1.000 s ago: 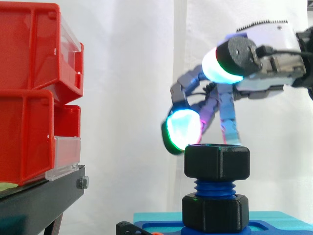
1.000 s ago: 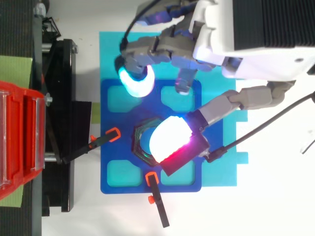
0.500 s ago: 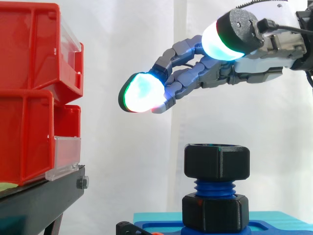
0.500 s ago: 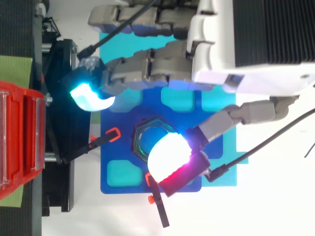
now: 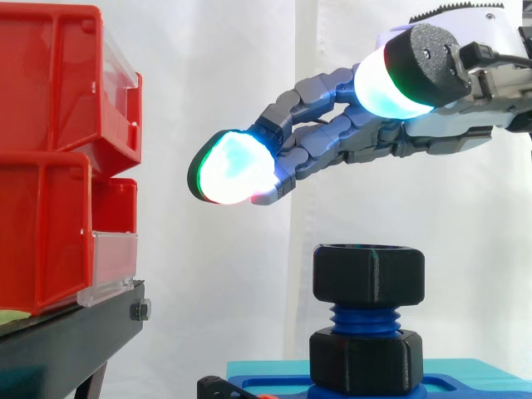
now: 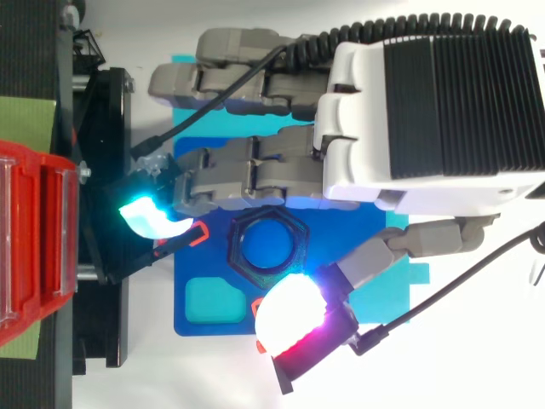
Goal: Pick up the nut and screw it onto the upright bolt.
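The hand [image 6: 426, 111] is held open, fingers stretched out, above the nut [image 5: 368, 275] seated atop the blue bolt [image 5: 363, 319]. Red bins [image 5: 50, 158] are stacked at frame left; their contents cannot be seen.

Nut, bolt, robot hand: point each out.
nut [image 5: 368, 274], side view, its front face.
bolt [image 5: 366, 317], side view, bare blue thread below the nut.
robot hand [image 6: 443, 111], top view, back of its palm.

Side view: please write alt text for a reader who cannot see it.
The hand hovers open, fingers stretched toward the left, above and clear of a black nut sitting on top of the blue upright bolt. A second black nut sits lower on the bolt, at a blue base plate; red bins stand at the left.
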